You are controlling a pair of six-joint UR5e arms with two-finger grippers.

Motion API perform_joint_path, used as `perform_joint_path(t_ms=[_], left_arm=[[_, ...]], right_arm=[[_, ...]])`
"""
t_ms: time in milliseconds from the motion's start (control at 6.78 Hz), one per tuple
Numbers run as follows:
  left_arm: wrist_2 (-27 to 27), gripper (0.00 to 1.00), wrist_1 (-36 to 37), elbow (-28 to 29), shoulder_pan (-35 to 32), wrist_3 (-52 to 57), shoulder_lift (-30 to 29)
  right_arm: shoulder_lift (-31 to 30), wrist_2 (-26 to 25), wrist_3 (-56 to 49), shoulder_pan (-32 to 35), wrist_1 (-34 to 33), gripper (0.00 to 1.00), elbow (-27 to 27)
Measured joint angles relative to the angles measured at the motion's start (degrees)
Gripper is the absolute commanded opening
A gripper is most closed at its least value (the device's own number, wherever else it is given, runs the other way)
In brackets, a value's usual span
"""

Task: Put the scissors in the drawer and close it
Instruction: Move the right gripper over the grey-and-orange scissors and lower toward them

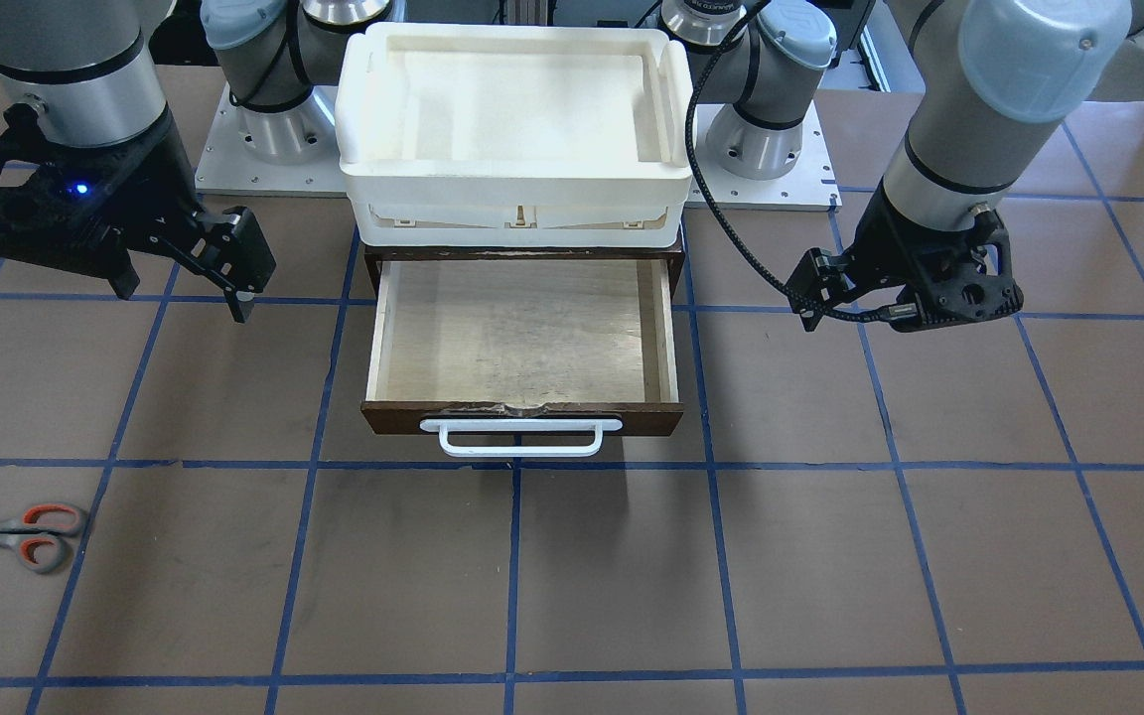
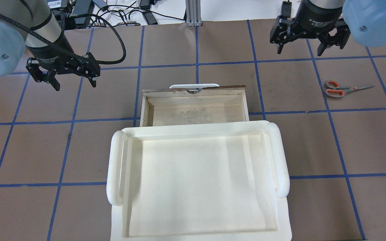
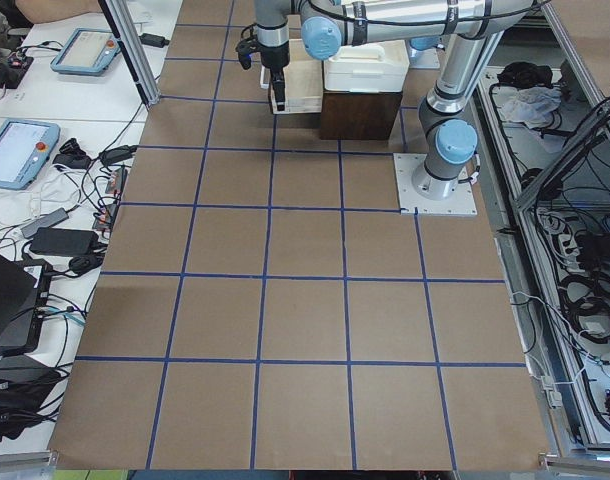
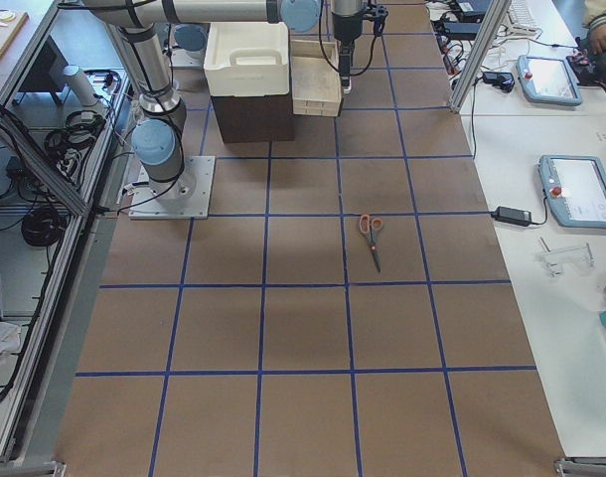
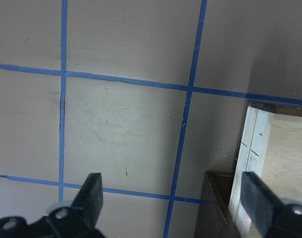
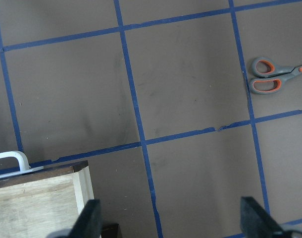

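Note:
The scissors [image 2: 342, 89], grey handles with orange-red inner loops, lie flat on the brown table to the right of the drawer; they also show in the front view [image 1: 16, 536] and the right wrist view [image 6: 272, 77]. The drawer [image 2: 194, 107] is pulled open and its pale wood interior [image 1: 522, 328] is empty. Its white bar handle [image 1: 520, 437] faces away from the robot. My right gripper [image 2: 299, 50] is open and empty, held above the table beyond the scissors. My left gripper [image 2: 75, 85] is open and empty, beside the drawer's left front corner [image 5: 260, 144].
A large white plastic tray [image 2: 116, 167] sits on top of the dark cabinet [image 4: 251, 114] that holds the drawer. Blue tape lines grid the brown table. The arms' base plate [image 1: 224, 169] is behind the cabinet. Operator tablets lie on a side table [image 4: 571, 189].

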Motion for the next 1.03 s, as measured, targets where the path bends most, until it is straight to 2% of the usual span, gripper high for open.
perform_joint_path(t_ms=[737, 1032], left_arm=[[0.2, 1.0, 0.84, -0.12, 0.15, 0.61, -1.02], [0.09, 1.0, 0.83, -0.12, 0.16, 0.6, -0.56]], right_arm=[[0.97, 0.53, 2.25, -2.12, -1.82, 1.0, 0.03], [4.77, 1.82, 4.81, -7.47, -7.91, 1.0, 0.11]])
